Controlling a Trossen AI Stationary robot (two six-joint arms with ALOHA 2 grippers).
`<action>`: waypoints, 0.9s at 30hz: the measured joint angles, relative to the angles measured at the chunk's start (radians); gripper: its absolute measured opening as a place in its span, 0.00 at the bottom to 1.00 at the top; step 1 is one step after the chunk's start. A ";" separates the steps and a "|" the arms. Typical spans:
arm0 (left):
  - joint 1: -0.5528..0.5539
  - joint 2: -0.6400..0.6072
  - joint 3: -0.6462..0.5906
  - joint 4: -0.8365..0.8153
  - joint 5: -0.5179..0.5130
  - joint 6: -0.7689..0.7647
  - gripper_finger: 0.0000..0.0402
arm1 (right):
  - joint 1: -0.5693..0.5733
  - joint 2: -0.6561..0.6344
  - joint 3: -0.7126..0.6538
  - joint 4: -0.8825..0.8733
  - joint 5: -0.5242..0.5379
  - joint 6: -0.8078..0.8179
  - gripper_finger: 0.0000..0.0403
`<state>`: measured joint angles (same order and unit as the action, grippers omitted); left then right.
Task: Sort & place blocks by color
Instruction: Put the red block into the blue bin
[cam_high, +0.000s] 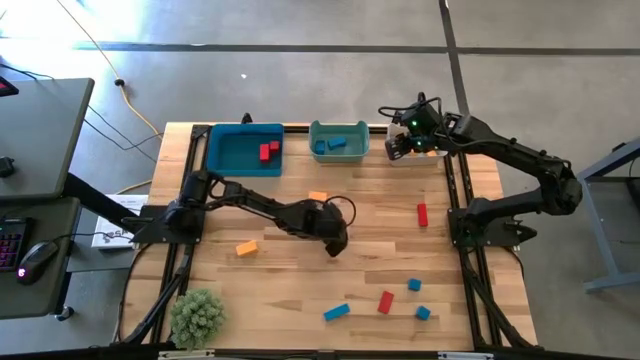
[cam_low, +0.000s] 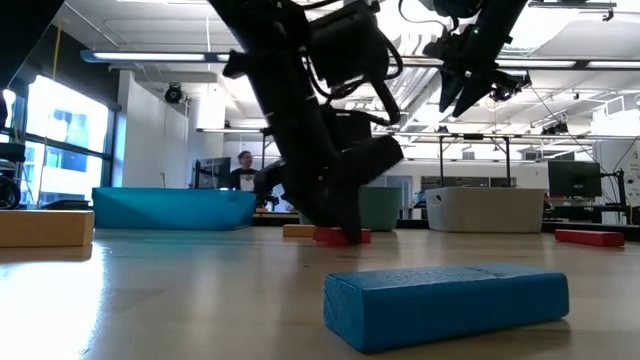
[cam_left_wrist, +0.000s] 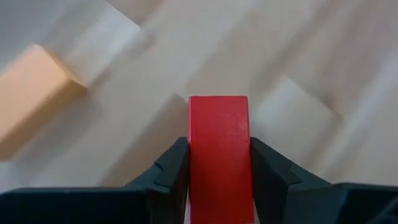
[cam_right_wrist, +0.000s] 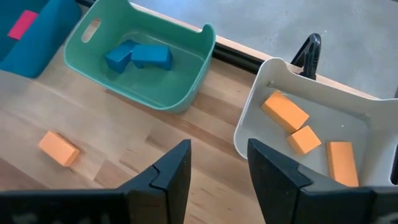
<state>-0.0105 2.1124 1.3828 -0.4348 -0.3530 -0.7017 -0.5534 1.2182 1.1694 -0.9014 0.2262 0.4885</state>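
Pinching a red block (cam_left_wrist: 218, 155) between its fingers, the left claw (cam_left_wrist: 219, 168) sits low at mid-table.

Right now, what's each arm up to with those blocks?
Left gripper at table centre, fingers either side of a red block on the wood. Right gripper open, empty, above the white bin. Nothing in the way.
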 joint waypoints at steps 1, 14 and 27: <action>0.003 -0.014 -0.001 -0.009 0.019 0.024 0.26 | 0.000 0.000 0.000 0.000 -0.004 0.000 0.36; 0.179 -0.252 0.001 -0.191 -0.012 0.292 0.26 | 0.000 0.000 0.000 -0.017 -0.125 0.037 0.36; 0.491 -0.476 -0.055 -0.370 -0.110 0.496 0.26 | 0.000 0.000 0.000 -0.127 -0.224 0.152 0.36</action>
<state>0.4801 1.6366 1.3282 -0.8043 -0.4633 -0.2060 -0.5533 1.2182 1.1694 -1.0287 0.0022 0.6401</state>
